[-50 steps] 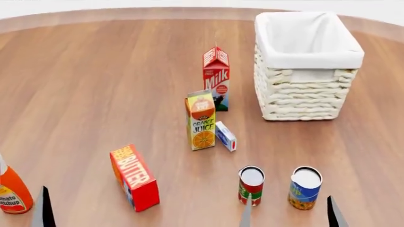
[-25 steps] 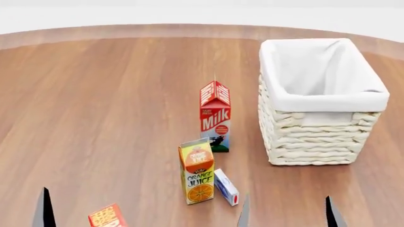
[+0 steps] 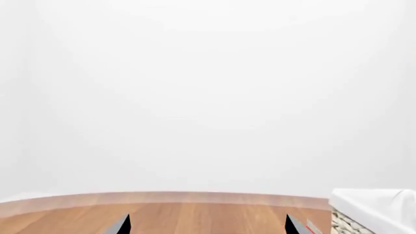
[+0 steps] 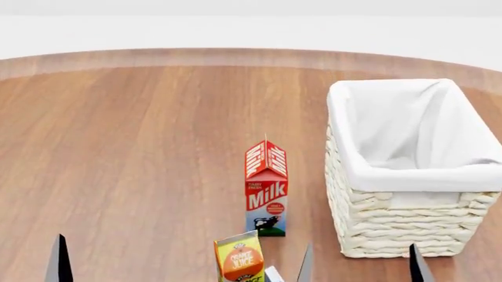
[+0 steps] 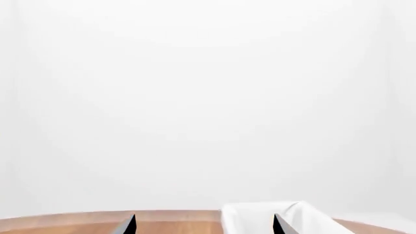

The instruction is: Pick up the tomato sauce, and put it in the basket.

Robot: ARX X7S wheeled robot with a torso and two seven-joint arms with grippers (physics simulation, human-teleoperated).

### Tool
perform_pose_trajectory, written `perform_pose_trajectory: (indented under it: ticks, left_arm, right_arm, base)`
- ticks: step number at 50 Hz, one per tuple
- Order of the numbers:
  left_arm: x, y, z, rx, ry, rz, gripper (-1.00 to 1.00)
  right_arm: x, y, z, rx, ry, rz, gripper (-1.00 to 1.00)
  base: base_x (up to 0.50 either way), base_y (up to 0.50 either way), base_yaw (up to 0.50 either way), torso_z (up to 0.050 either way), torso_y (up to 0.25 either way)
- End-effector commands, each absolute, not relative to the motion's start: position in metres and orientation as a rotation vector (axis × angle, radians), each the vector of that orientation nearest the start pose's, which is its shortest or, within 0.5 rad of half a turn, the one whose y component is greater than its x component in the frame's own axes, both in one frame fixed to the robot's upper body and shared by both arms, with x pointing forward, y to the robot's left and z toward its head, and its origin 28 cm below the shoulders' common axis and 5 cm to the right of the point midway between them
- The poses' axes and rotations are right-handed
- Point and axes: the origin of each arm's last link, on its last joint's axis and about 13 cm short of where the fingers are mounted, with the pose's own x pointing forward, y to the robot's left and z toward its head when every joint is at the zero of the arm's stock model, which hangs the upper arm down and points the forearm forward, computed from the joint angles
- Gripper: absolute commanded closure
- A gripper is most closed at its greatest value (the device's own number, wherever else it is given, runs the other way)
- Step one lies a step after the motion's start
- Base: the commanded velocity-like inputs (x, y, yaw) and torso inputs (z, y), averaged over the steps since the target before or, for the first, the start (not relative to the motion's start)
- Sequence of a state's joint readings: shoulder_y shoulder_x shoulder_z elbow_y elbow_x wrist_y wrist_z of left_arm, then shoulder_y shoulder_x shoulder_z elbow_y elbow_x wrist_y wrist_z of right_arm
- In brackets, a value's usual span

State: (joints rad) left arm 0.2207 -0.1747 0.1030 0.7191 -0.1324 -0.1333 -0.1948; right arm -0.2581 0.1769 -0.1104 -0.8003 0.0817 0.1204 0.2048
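The tomato sauce is out of view in every current frame. The basket (image 4: 408, 176), cream wicker with a white cloth lining, stands at the right of the wooden table and is empty. It also shows in the left wrist view (image 3: 373, 209) and in the right wrist view (image 5: 260, 219). My right gripper (image 4: 359, 267) is open at the bottom edge, in front of the basket, and is empty in its wrist view (image 5: 204, 225). My left gripper (image 3: 206, 226) is open and empty. Only one of its fingertips (image 4: 59, 261) shows in the head view, at the bottom left.
A red and white milk carton (image 4: 267, 191) stands upright left of the basket. The top of an orange juice carton (image 4: 239, 261) and a corner of a small blue and white box (image 4: 273, 274) show at the bottom edge. The table's curved far edge (image 4: 235, 56) meets a white background.
The head view has tilted upward and everything has slid down the picture. The two cans, the butter box and the ketchup bottle have left the view. The fingertips stay at the bottom edge.
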Motion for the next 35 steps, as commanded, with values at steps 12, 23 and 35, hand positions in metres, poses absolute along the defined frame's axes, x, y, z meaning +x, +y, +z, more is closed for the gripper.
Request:
perform_pose_trajectory:
  ticks: [12, 23, 35]
  left_arm:
    - [0.157, 0.204, 0.106, -0.031, -0.311, 0.006, -1.00]
    - [0.157, 0.202, 0.104, -0.033, -0.301, -0.002, -1.00]
    - [0.156, 0.202, 0.105, -0.032, -0.303, 0.004, -1.00]
  right_arm:
    - [0.095, -0.128, 0.143, -0.113, -0.328, 0.122, -1.00]
    - [0.063, -0.155, 0.119, -0.087, -0.153, 0.069, -1.00]
    - [0.049, -0.157, 0.078, -0.091, -0.071, 0.027, -1.00]
  base:
    - [0.00, 0.00, 0.00, 0.000, 0.000]
    - [0.00, 0.00, 0.00, 0.000, 0.000]
    - [0.00, 0.00, 0.00, 0.000, 0.000]
